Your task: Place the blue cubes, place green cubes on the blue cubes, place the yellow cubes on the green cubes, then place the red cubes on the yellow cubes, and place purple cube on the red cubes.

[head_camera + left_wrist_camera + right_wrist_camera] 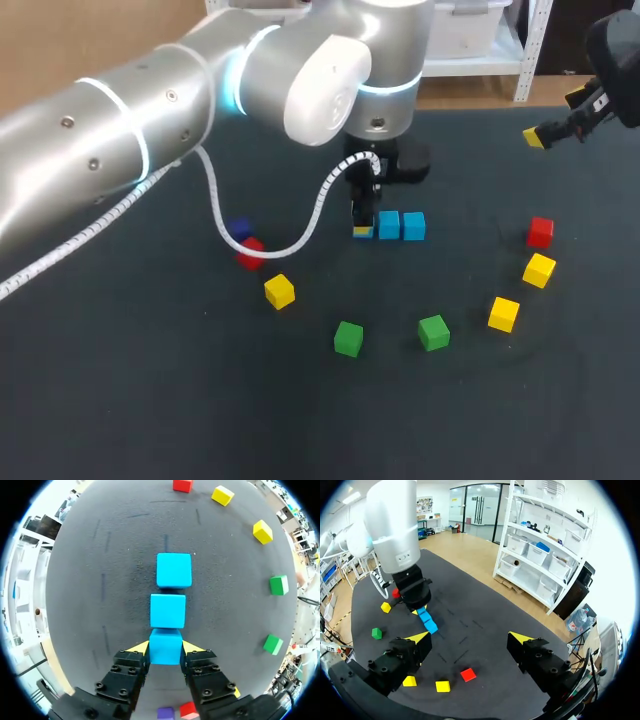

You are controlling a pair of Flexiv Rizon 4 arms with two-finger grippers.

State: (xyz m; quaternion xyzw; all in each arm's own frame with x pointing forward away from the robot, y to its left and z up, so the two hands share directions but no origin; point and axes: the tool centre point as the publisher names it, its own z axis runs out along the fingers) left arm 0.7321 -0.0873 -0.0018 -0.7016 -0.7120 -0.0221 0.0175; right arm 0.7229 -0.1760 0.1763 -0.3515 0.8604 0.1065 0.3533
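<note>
Three blue cubes lie in a row mid-table. My left gripper [165,649] is shut on the nearest blue cube [165,646], which is just apart from the second blue cube [168,610]; the third blue cube [174,570] lies just beyond. In the head view my left gripper [362,230] stands beside the two free blue cubes [400,226], and its own cube is mostly hidden. My right gripper [470,639] is open and empty, high over the table's far right [548,133]. Two green cubes [348,338] [433,331] sit near the front.
A purple cube [240,230] and a red cube [250,252] lie left of the row, with a yellow cube [279,291] in front of them. At the right are two yellow cubes [503,314] [538,270] and a red cube [540,232].
</note>
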